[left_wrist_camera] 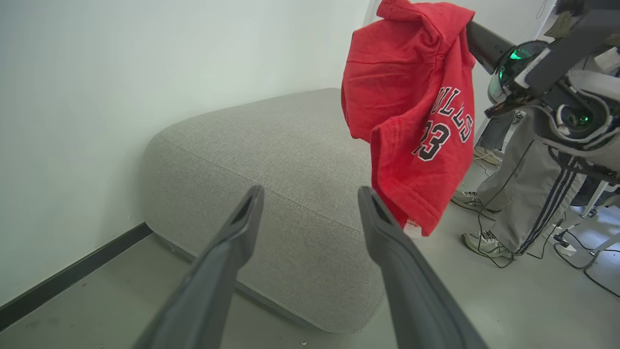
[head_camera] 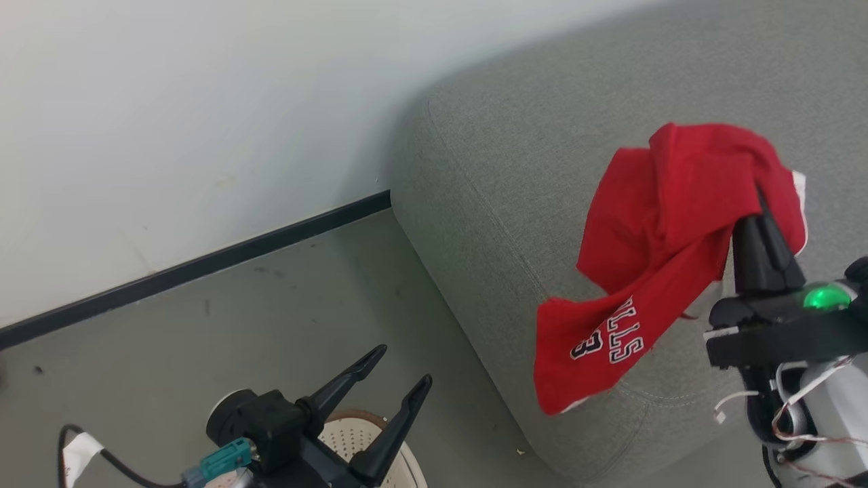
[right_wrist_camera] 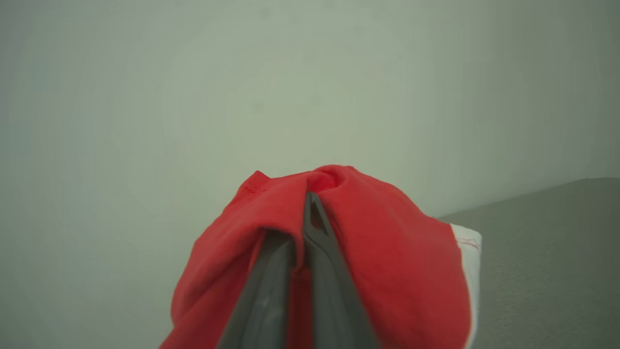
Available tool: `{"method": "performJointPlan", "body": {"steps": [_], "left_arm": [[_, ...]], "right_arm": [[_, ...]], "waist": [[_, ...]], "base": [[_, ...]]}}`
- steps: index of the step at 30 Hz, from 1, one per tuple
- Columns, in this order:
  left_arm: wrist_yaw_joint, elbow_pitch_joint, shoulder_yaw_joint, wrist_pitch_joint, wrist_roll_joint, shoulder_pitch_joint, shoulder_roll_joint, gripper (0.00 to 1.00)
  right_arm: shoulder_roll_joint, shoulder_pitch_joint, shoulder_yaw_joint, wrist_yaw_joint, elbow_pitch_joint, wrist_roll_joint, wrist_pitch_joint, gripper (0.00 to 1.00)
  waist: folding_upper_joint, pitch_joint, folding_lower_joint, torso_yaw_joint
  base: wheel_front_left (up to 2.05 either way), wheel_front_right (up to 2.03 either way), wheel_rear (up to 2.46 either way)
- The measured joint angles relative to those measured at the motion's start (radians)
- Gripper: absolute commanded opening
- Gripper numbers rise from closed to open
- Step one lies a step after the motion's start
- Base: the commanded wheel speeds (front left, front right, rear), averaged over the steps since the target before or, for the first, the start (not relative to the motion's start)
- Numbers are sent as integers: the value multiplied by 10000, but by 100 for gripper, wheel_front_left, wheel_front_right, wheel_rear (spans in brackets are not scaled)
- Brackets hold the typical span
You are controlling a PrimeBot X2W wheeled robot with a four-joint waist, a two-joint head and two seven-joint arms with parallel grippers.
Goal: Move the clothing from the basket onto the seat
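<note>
A red garment with white-edged black block lettering, the clothing (head_camera: 651, 237), hangs in the air over the front part of the grey seat (head_camera: 515, 176). My right gripper (head_camera: 758, 196) is shut on its upper folds, and the cloth drapes down over the fingers. The same clothing (left_wrist_camera: 411, 97) hangs above the seat (left_wrist_camera: 271, 160) in the left wrist view, and red cloth (right_wrist_camera: 387, 252) wraps my right gripper (right_wrist_camera: 307, 208) in the right wrist view. My left gripper (head_camera: 403, 369) stands open, holding nothing, low above the cream basket (head_camera: 352, 434). The left gripper (left_wrist_camera: 310, 198) points toward the seat.
A pale wall with a dark baseboard (head_camera: 190, 271) runs behind the seat. Grey floor (head_camera: 237, 325) lies to the seat's left. A person's legs and shoes (left_wrist_camera: 503, 213) stand beyond the seat, with cables on the floor (left_wrist_camera: 576, 257) nearby.
</note>
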Motion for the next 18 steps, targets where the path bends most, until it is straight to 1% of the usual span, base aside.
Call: {"method": "performJointPlan", "body": {"steps": [6, 10, 13, 18], "left_arm": [[-29, -286, 44, 17, 36, -1, 372, 100], [-35, -573, 42, 117, 98, -4, 562, 100], [-77, -830, 23, 203, 117, -12, 669, 100], [-117, -1337, 81, 322, 163, -225, 957, 100]], "right_arm": [[-247, -1318, -288, 100, 414, -10, 102, 0], [-602, -2192, -673, 100, 947, 6, 272, 0], [-901, -2710, -1053, 13, 1452, 15, 403, 0], [-1394, -3173, -1584, -282, 2109, 19, 545, 0]], "waist": [[0, 407, 0, 127], [0, 723, 0, 215], [0, 1006, 0, 289], [0, 1560, 1, 455]], "base": [[0, 0, 0], [0, 0, 0], [0, 0, 0], [0, 0, 0]]}}
